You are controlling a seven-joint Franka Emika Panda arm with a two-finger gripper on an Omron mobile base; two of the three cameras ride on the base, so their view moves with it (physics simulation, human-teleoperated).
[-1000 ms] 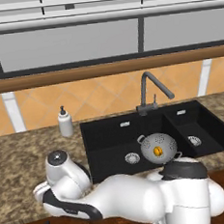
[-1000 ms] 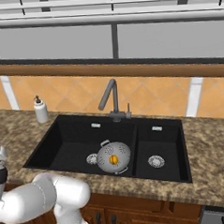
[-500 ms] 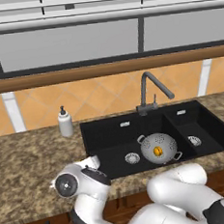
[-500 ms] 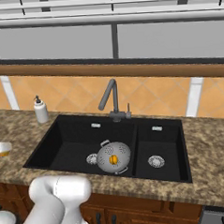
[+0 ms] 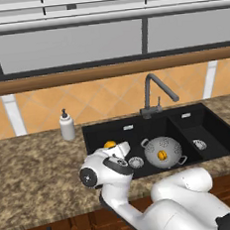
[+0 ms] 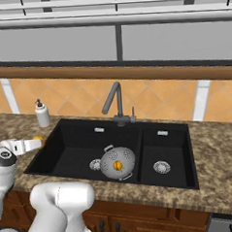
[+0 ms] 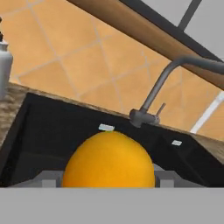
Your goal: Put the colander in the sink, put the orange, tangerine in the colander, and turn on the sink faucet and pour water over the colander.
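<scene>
The grey holed colander point(image 5: 162, 151) point(image 6: 117, 162) sits in the left basin of the black sink point(image 5: 215, 131) point(image 6: 66, 147), with one small orange fruit point(image 5: 162, 155) point(image 6: 117, 164) inside it. My gripper point(image 5: 115, 148) point(image 6: 33, 142) point(image 7: 109, 181) is shut on a second round orange fruit point(image 5: 109, 144) point(image 6: 38, 139) point(image 7: 109, 161); orange or tangerine, I cannot tell. It hangs over the left basin's left edge, well left of the colander. The dark gooseneck faucet point(image 5: 154, 92) point(image 6: 114, 101) point(image 7: 164, 85) stands behind the left basin, and no stream shows.
A white soap pump bottle point(image 5: 66, 125) point(image 6: 41, 113) point(image 7: 3, 65) stands on the speckled stone counter point(image 5: 32, 169) point(image 6: 217, 150) left of the sink. The right basin holds a steel drain point(image 5: 200, 144) point(image 6: 161, 167). Tiled wall and a window rise behind.
My arm has swung over the counter toward the sink. The gripper, still holding the fruit, has travelled right to the sink's left edge. Colander and its fruit have not moved.
</scene>
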